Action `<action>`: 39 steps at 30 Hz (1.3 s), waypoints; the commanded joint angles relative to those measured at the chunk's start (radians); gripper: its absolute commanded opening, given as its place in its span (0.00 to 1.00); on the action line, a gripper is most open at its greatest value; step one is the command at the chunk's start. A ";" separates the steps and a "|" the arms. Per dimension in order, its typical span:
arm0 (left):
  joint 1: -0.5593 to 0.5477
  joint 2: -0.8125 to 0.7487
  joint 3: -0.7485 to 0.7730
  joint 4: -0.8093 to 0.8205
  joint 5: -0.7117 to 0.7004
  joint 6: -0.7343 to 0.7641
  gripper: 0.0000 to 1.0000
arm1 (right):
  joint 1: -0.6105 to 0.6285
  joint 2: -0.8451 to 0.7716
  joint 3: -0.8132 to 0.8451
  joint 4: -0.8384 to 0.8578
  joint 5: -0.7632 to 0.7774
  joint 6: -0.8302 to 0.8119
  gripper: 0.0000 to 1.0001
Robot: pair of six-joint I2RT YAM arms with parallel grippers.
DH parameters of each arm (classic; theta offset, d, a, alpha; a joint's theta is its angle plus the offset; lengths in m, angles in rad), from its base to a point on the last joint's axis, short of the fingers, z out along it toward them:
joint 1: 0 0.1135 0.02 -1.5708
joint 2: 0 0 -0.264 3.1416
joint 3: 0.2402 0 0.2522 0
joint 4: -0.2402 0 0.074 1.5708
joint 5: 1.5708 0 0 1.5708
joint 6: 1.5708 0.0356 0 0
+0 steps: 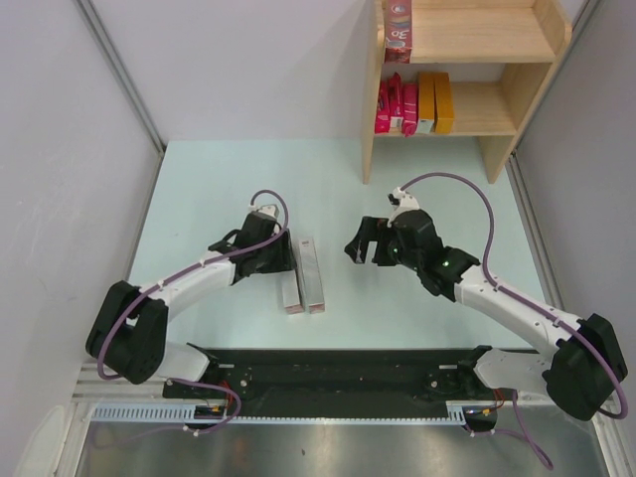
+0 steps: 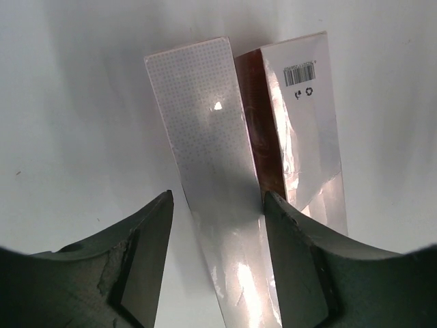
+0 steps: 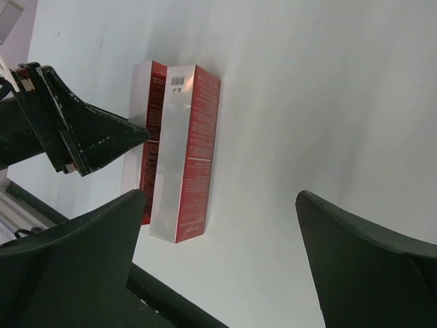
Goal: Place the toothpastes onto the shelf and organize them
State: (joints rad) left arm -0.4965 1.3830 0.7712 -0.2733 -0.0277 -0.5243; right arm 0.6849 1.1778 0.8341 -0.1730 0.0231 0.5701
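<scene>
Two silver toothpaste cartons lie flat and touching, side by side, mid-surface (image 1: 219,189). The left claw (image 2: 218,198) is narrowed and straddles the middle of the left silver carton (image 2: 205,137): its right finger (image 2: 300,260) sits at the seam with the right silver carton (image 2: 307,137), while a sliver of surface shows between its left finger (image 2: 147,260) and the carton, so it is not clamped. The right claw (image 3: 220,197) gapes wide and holds nothing, well apart to the cartons' right. On the shelf (image 1: 373,119) at the far right, pink cartons (image 1: 396,105) and orange cartons (image 1: 434,101) stand on the lower board, and a red carton (image 1: 397,30) on the upper.
</scene>
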 commanded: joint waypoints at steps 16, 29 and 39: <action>0.007 0.148 0.094 -0.009 0.017 0.027 0.55 | 0.025 -0.041 -0.020 0.023 0.031 0.008 0.99; 0.007 0.079 0.105 -0.029 0.018 0.029 0.41 | 0.068 -0.060 -0.029 0.026 0.041 0.025 0.99; 0.029 -0.059 0.137 -0.030 0.087 0.027 0.38 | 0.091 -0.087 -0.030 0.049 0.025 0.057 0.99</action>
State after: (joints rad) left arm -0.4854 1.4227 0.8429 -0.3264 0.0193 -0.5140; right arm 0.7639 1.1202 0.8051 -0.1646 0.0410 0.6029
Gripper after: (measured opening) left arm 0.481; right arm 0.988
